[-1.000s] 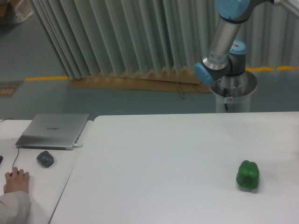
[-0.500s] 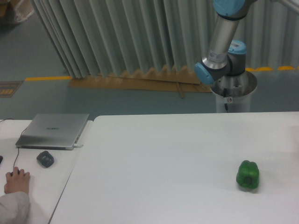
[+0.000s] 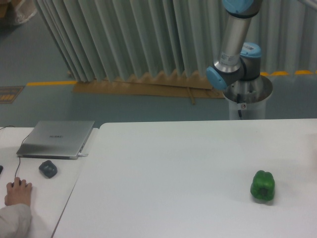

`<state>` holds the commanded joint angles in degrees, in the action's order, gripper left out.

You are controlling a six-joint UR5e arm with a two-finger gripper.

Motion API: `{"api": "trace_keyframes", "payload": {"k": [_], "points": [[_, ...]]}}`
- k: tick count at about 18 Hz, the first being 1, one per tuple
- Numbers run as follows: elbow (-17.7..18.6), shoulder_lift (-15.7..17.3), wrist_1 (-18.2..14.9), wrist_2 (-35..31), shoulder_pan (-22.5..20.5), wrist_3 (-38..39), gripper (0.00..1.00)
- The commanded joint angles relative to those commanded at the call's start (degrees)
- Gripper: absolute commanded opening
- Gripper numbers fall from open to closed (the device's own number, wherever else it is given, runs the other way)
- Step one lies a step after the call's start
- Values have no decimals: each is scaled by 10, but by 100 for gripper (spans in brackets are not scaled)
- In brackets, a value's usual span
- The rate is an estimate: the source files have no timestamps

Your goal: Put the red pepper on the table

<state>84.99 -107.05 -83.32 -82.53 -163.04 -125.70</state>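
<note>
The big white table point(image 3: 188, 163) fills most of the picture. A green pepper point(image 3: 262, 186) sits on it near the right side, standing up on its own with nothing touching it. The red pepper cannot be seen anywhere in this view. Behind the table stands the robot arm point(image 3: 233, 44), silver with blue joints, going up from its round silver base point(image 3: 249, 99) and out of the top of the picture. The gripper at the end of the arm is out of the picture, so you cannot tell how wide it is open or if it holds anything. To the left is a smaller white desk point(image 3: 29, 193) with a closed grey laptop point(image 3: 56, 139) on it. Just in front of the laptop lies a small dark lump point(image 3: 48, 169). A person's hand point(image 3: 18, 192) rests on the desk at the bottom left corner. A grey curtain point(image 3: 124, 39) hangs at the back.
</note>
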Motion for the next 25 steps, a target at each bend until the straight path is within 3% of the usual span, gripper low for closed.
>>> {"api": "trace_keyframes", "payload": {"k": [9,14,16,23,25], "points": [[-1,-3,8,1,55,112,41],[-1,-12,41,-3,106,213,39],[-1,-14,43,-3,113,224,39],[4,-44,116,-23,130,244,38],[3,-51,117,-29,131,244,38]]}}
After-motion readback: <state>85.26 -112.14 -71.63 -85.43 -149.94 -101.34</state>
